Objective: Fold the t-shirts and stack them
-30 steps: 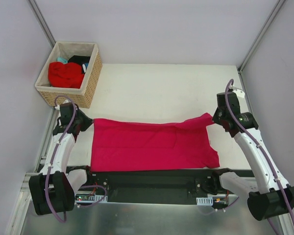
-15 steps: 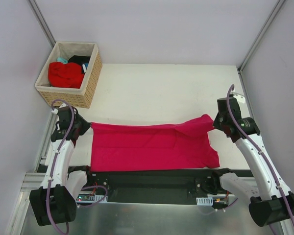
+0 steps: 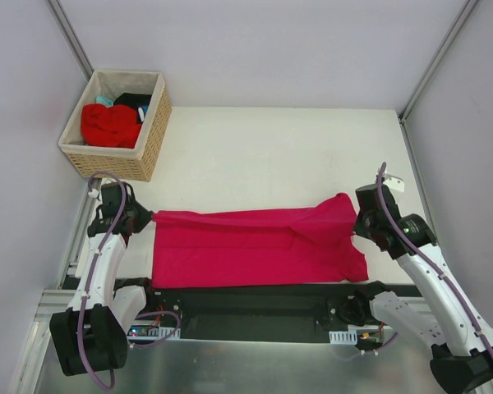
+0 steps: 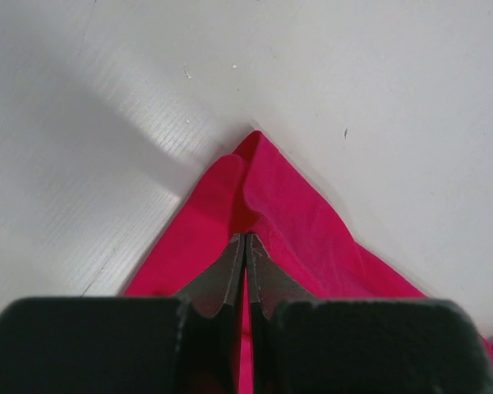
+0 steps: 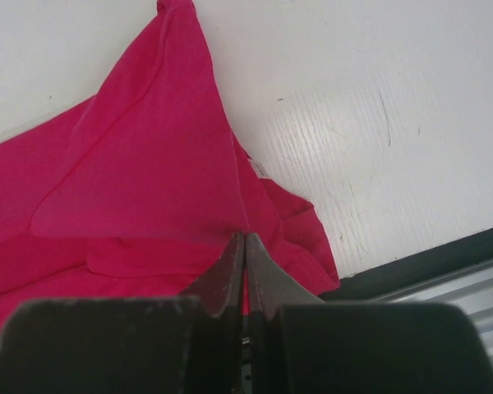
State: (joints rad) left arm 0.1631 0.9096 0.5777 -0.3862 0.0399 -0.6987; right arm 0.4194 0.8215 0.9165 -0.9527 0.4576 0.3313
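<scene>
- Crimson-pink t-shirt (image 3: 255,246): spread along the bench's (image 3: 279,148) near edge.
- Left gripper (image 3: 147,218), right gripper (image 3: 355,213): each clamped on a far shirt corner, drawn nearer than before; lengthwise fold judged under way.

The left arm (image 3: 99,267) and right arm (image 3: 435,279) are clad in white shells broken by black joints, with a purple cable (image 3: 81,308) strung along each. The left gripper (image 4: 246,238) and right gripper (image 5: 244,236) are fitted with dark grey tapered fingers (image 4: 218,287), backed by black blocks (image 4: 82,345).
</scene>
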